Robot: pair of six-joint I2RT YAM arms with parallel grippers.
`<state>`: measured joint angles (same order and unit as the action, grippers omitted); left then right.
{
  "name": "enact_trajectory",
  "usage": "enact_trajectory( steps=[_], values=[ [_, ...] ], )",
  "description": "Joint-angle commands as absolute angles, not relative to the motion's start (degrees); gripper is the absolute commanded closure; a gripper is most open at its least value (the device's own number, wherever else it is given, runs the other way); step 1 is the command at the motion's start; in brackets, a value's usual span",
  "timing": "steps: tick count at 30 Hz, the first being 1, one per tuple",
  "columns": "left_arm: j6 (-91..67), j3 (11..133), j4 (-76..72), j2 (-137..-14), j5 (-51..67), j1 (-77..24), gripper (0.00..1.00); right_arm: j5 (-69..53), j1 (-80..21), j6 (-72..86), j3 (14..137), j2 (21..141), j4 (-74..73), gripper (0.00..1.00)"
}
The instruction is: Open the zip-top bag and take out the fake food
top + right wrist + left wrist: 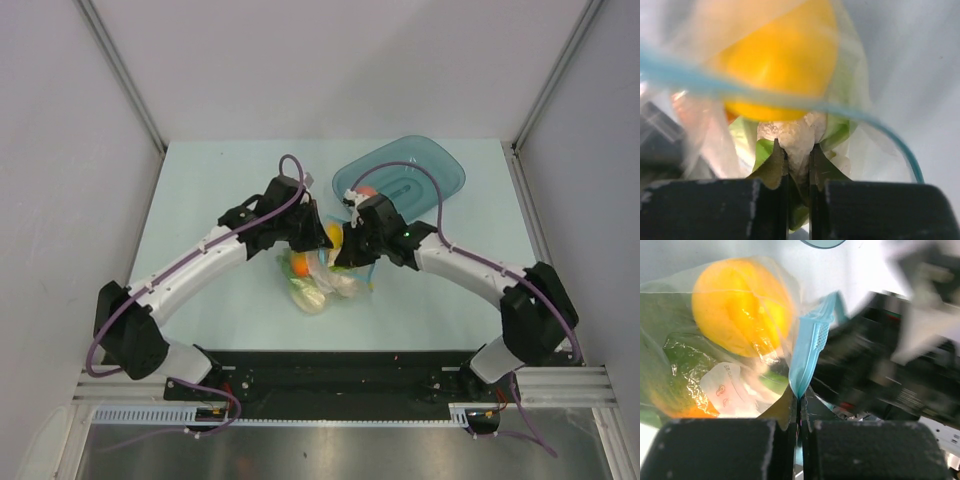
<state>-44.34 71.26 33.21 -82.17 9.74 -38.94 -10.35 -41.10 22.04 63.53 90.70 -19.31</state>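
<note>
A pale mint table (200, 190) sits enclosed by plain white walls (330, 60).

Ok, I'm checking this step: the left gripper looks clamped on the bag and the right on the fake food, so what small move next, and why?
Probably ease the left gripper and right gripper apart. The left is shut on the zip-top bag by its blue zip strip, and the right is shut on fake food inside, so spreading should draw the food out.

Bright, even light, soft shadows — both wrist views blurred up close, glare on the zip-top bag (692, 385).
</note>
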Motion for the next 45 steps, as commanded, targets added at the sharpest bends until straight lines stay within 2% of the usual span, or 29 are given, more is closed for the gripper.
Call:
enact_trajectory(
  steps=[1, 5, 10, 17, 21, 23, 30, 33, 36, 37, 40, 41, 42, 45],
  values=[
    [-42.1, 73.3, 36.2, -79.8, 6.0, -39.2, 1.0, -10.1, -41.3, 19.2, 62.9, 79.6, -19.1, 1.0],
    [-42.5, 71.6, 39.5, -79.3, 2.4, -39.2, 1.0, -14.0, -41.0, 19.2, 58.0, 72.4, -9.7, 1.0],
    [-42.3, 71.5, 38.8, -77.8, 0.9, -39.1, 0.99, -20.3, -40.7, 22.0, 57.4, 67.1, -5.9, 1.0],
    [-42.9, 66.3, 32.5, -74.9, 7.2, -39.2, 1.0, -12.0, -33.7, 31.0, 57.5, 65.2, 5.8, 1.0],
    [-41.8, 68.0, 34.8, -75.2, 6.5, -39.2, 1.0, -8.0, -28.9, 33.6, 57.6, 65.8, 13.3, 1.0],
    [-41.1, 68.6, 35.2, -75.5, 5.9, -39.2, 1.0, -3.1, -27.8, 32.1, 57.7, 67.8, 15.1, 1.0],
    [-39.3, 70.1, 34.6, -76.4, 8.8, -39.3, 1.0, 1.8, -21.7, 22.0, 59.5, 82.6, 19.8, 1.0],
    [-38.9, 70.8, 34.5, -76.6, 9.4, -39.3, 1.0, 3.8, -19.5, 19.9, 61.7, 90.2, 20.7, 0.96],
    [-38.2, 71.5, 34.7, -76.8, 9.8, -39.4, 1.0, 0.8, -16.7, 20.6, 64.9, 95.8, 20.6, 0.86],
    [-38.1, 71.5, 34.7, -76.8, 9.8, -39.5, 1.0, 0.6, -16.4, 19.3, 66.3, 97.1, 19.5, 0.65],
    [-38.3, 71.3, 34.2, -77.0, 10.1, -39.4, 1.0, -3.4, -15.9, 18.5, 71.3, 100.5, 14.2, 0.17],
    [-38.3, 71.3, 34.1, -77.1, 10.1, -39.5, 1.0, -3.3, -15.9, 18.3, 72.4, 100.8, 12.1, 0.08],
    [-38.5, 71.2, 33.8, -77.3, 10.1, -39.5, 1.0, -3.1, -16.1, 18.4, 74.7, 100.9, 7.7, 0.01],
    [-38.6, 71.2, 33.4, -77.6, 9.9, -39.5, 1.0, -4.0, -16.0, 19.1, 78.6, 100.3, -3.6, 0.0]
  ],
)
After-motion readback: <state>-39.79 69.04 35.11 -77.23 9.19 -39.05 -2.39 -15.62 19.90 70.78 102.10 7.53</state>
